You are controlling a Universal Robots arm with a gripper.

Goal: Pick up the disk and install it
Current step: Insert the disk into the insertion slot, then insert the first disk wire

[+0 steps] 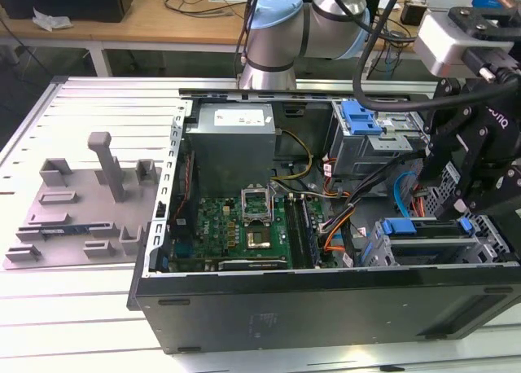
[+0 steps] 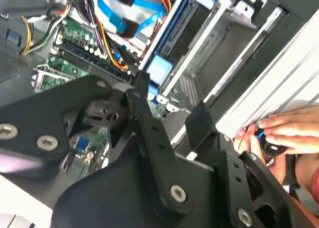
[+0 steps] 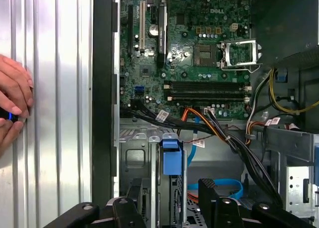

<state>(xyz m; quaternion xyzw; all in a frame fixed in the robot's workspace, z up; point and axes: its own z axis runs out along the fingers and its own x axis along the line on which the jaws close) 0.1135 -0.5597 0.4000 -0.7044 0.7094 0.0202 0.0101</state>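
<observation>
Exterior view, read from nine o'clock to three o'clock. At nine o'clock a grey plastic fixture with upright posts [image 1: 81, 202] lies on the ribbed aluminium desk [image 1: 81, 308]. Beside it, filling the centre, a black steel tower case [image 1: 326, 308] lies on its side with the cover off. Inside it, a green rectangular motherboard [image 1: 244, 226] sits at about six o'clock of centre, and a grey metal power-supply box [image 1: 232, 145] stands directly at its twelve o'clock. The silver-and-blue jointed robot arm [image 1: 277, 31] rises at twelve o'clock of the view.

At four o'clock the disk [image 1: 425, 230], edge-on and framed by its bright blue plastic bracket, sits in the grey perforated metal drive cage [image 3: 132, 161]. The black end effector [image 1: 457, 204] hangs just above it at three o'clock.

In both wrist views the end effector [image 3: 171, 185] [image 2: 170, 93] has its fingers [image 3: 207, 193] spread apart either side of the disk [image 3: 171, 161] [image 2: 159, 68], gripping nothing.

A person's hand [image 3: 12, 103] [image 2: 284, 131] rests on the desk, apart from the case wall, around a small dark object [image 3: 6, 116].
</observation>
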